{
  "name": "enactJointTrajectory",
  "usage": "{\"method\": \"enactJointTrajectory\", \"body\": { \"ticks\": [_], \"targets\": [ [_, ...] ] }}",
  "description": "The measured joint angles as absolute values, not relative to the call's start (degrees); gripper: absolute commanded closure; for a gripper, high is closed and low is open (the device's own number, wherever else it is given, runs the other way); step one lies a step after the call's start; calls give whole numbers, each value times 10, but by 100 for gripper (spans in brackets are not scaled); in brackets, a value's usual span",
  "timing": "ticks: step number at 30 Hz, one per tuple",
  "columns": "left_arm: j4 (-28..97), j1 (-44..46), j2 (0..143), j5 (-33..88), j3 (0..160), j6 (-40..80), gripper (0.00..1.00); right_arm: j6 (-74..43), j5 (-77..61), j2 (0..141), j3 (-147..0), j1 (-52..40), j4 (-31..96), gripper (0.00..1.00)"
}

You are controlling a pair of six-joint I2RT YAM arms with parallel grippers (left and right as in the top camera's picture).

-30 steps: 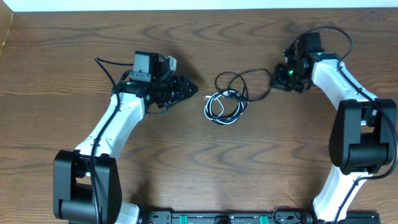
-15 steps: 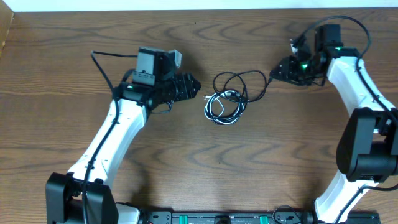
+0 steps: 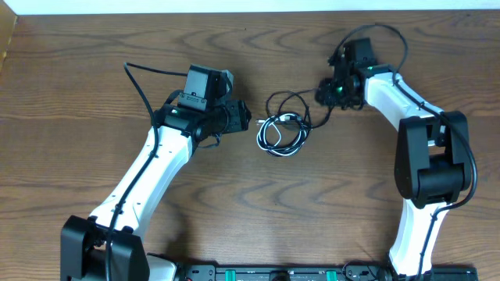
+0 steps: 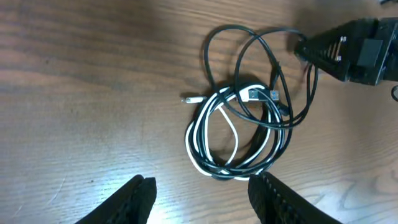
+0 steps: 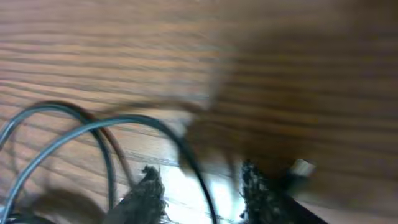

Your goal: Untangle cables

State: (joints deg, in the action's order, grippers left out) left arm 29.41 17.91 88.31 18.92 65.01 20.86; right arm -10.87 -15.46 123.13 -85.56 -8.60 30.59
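The cables [image 3: 283, 129] lie tangled at mid-table: a white and black coil with thin black loops [image 3: 295, 103] spreading up and to the right. In the left wrist view the cables [image 4: 239, 134] lie just ahead of my left gripper [image 4: 205, 199], which is open and holds nothing; a small white plug [image 4: 186, 98] sticks out to the left. From above, my left gripper [image 3: 245, 117] sits just left of the bundle. My right gripper [image 3: 323, 94] is at the loops' right edge. In the blurred right wrist view it [image 5: 202, 193] stands open, with a thin black strand [image 5: 186, 149] running between its fingers.
The wooden table [image 3: 250, 211] stretches around the bundle. A white wall strip [image 3: 234, 5] borders the far edge. A black equipment bar [image 3: 281, 273] runs along the near edge between the arm bases. Thick black wires loop over each wrist.
My right gripper swung out to the right, then came back left to the edge of the black loops. My left arm shifted slightly. The coil has stayed in place.
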Motion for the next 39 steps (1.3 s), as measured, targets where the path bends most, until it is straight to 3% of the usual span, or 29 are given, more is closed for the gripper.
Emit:
{"method": "enactJointTrajectory", "body": {
  "ticks": [2, 3, 5, 7, 17, 29, 35, 39],
  "targets": [
    [295, 179, 883, 189, 650, 209, 44, -112, -171, 1233, -855, -76, 307, 52],
    [296, 179, 883, 189, 650, 209, 44, -112, -181, 1233, -855, -69, 308, 56],
    [296, 179, 883, 189, 650, 209, 44, -113, -203, 1233, -855, -53, 308, 83],
    [296, 179, 883, 189, 650, 209, 44, -113, -225, 1234, -855, -34, 310, 88],
    [294, 179, 883, 189, 650, 209, 44, -113, -336, 1234, -855, 4, 350, 66],
    [294, 179, 883, 187, 650, 209, 44, -91, -307, 1245, -854, -30, 350, 61],
    [295, 179, 883, 187, 650, 209, 44, -86, -312, 1246, -856, -50, 348, 46],
    [295, 179, 883, 187, 650, 209, 44, -85, -317, 1246, -858, -50, 349, 48]
  ]
}}
